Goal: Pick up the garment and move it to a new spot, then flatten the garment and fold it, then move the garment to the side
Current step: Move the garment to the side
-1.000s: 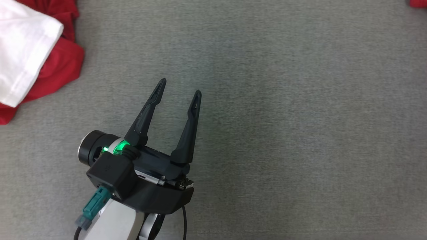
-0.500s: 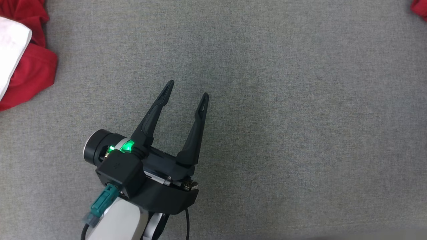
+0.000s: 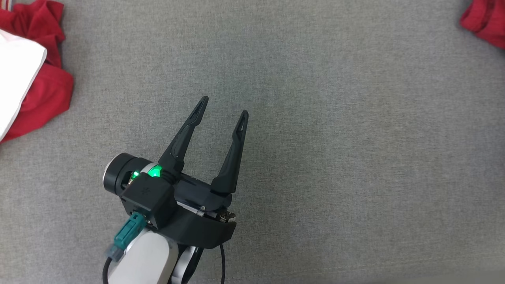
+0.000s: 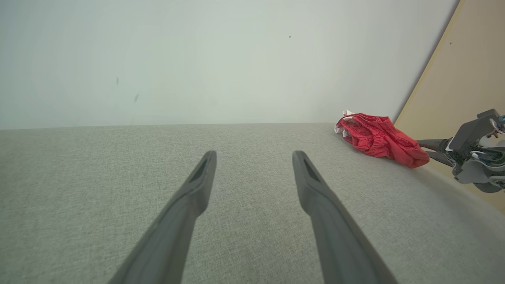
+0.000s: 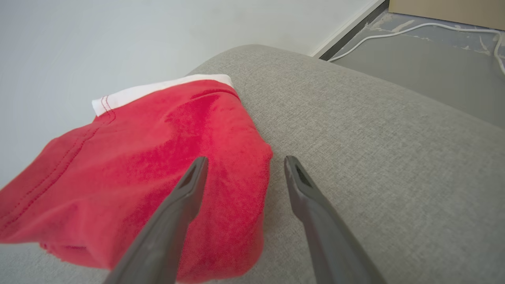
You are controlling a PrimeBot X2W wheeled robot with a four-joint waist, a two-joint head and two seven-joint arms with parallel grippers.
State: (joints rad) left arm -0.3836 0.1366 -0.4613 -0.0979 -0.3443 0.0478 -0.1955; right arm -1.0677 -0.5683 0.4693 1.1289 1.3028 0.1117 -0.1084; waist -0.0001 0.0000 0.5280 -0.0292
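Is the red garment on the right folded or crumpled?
Crumpled: the red garment lies bunched in a wrinkled heap on the grey surface.

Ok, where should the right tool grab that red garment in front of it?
Probably the bulging edge in line with the right tool, approached straight ahead from this near side, open jaws straddling it. The red garment lies humped there, so that fold stands off the cushion.

Left tool (image 3: 225,106) black; green light (image 3: 154,171), teal plug (image 3: 125,233), pale forearm (image 3: 144,258).
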